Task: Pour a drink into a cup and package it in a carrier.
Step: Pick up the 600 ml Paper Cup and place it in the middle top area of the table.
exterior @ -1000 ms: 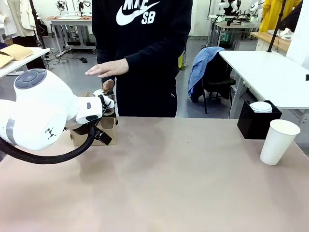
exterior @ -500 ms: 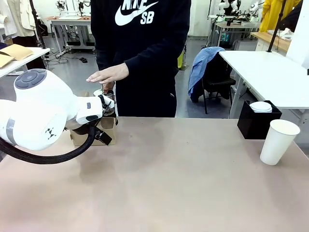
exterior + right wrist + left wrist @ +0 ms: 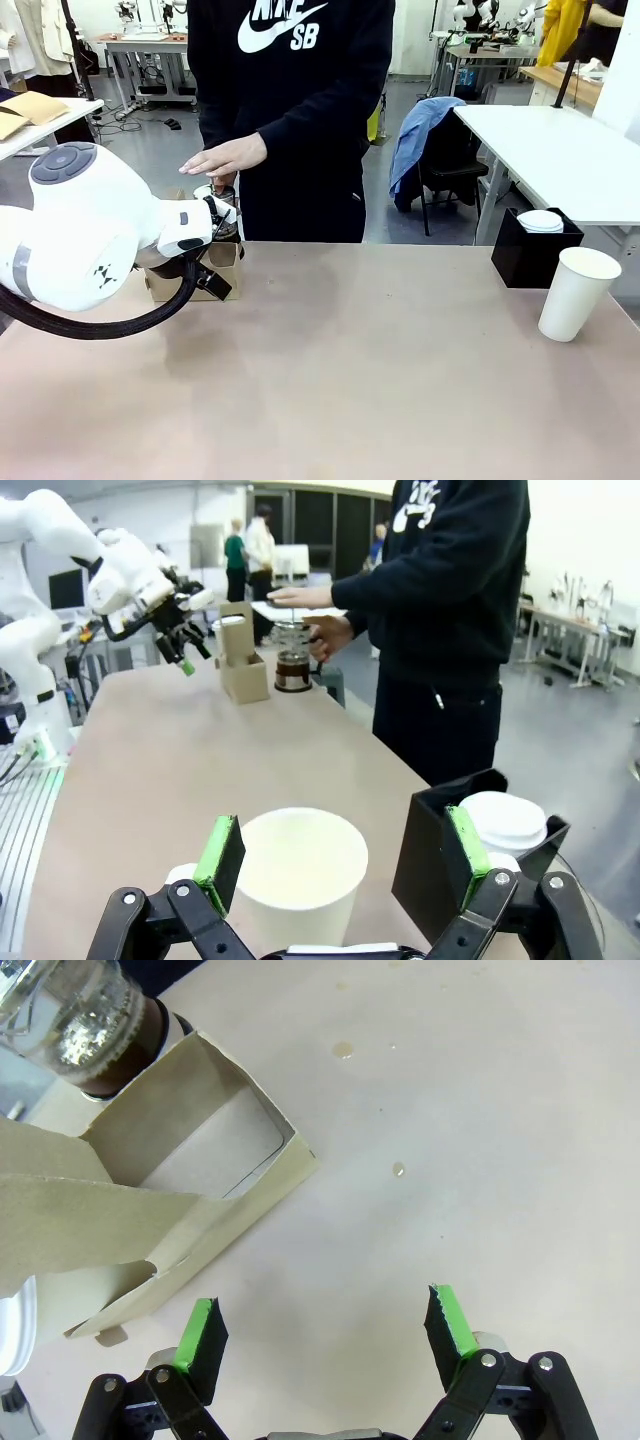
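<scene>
So, left wrist view: left gripper [image 3: 325, 1328] hangs w/ jaws wide open, nothing betw. the green pads [image 3: 203, 1332], bare table [image 3: 480, 1110] under it. The carrier [image 3: 215, 1155] sits upper left of frame, just past one pad, not touching it. The jug [image 3: 90, 1020] stands in the top-left corner right beside the carrier's far side, w/ dark drink [image 3: 152, 1042] low inside. Two small drops [image 3: 399, 1169] lie on the tabletop, top centre.

Front view: a person stands at the far side, one hand [image 3: 225, 155] held flat above the jug, upper left of centre. The other hand [image 3: 226, 178] is just below it at the jug. The cup [image 3: 578, 293] stands upright at far right, well apart from the carrier. A black box [image 3: 528, 258] w/ white lids [image 3: 541, 220] sits just behind it.

Right wrist view: right gripper [image 3: 343, 853] is wide open too, gripping nothing. The cup is bottom centre, just ahead of the pads; can't tell if they touch. Box at lower right.
</scene>
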Tool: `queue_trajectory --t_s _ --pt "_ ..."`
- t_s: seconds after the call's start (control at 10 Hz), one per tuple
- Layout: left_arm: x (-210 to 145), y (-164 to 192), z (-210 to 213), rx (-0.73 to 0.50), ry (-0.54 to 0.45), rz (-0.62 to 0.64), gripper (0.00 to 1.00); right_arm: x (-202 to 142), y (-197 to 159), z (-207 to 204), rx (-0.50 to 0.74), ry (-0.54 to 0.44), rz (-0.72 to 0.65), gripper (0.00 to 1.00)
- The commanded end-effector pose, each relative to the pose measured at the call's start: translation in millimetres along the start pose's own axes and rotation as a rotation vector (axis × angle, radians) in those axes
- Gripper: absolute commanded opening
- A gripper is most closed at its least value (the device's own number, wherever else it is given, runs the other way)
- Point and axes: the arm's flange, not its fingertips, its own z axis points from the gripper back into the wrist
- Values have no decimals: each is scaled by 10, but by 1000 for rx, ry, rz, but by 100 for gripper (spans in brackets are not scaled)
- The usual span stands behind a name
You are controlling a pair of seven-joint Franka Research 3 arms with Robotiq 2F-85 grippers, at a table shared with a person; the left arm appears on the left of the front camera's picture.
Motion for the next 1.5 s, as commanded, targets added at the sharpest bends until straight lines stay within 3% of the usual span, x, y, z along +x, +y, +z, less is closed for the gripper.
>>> queue_trajectory --t_s 0.0,0.4,1.4 --pt "-3 3 1 -1 0 0 100 -324 -190 -58 33 -61 -1 100" --pt "-3 3 1 -1 0 0 100 -780 -139 -17 36 -131 -42 100" --pt "-3 3 1 -1 0 0 100 -1206 -26 -468 104 -11 -103 100"
